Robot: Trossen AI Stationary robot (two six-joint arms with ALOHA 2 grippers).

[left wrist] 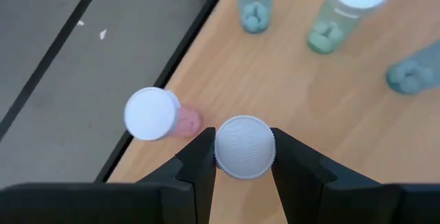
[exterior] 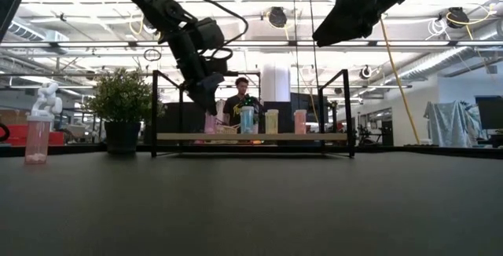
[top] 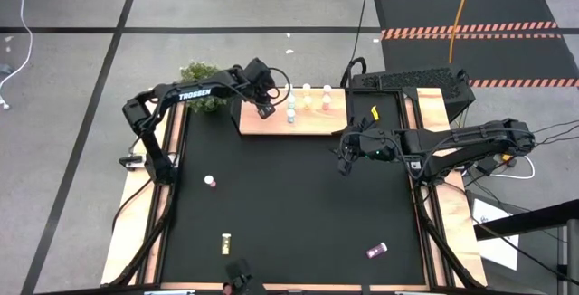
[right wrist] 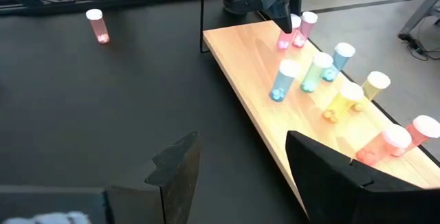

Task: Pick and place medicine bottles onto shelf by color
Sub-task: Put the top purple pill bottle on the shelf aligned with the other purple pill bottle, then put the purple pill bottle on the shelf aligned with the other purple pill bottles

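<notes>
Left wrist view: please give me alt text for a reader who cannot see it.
The left gripper is shut on a white-capped bottle, seen cap-on, over the light wooden shelf near its edge. A pink bottle stands right beside it, and two teal bottles and a pale green one stand farther along the board.

My own fingers [left wrist: 199,165] hide the body of the bottle [left wrist: 245,147] I hold; only its white cap shows. Two bottles [left wrist: 357,7] at the shelf's back are cut off by the frame edge.

Bright overhead lights, soft shadows, blurred wrist views.
</notes>
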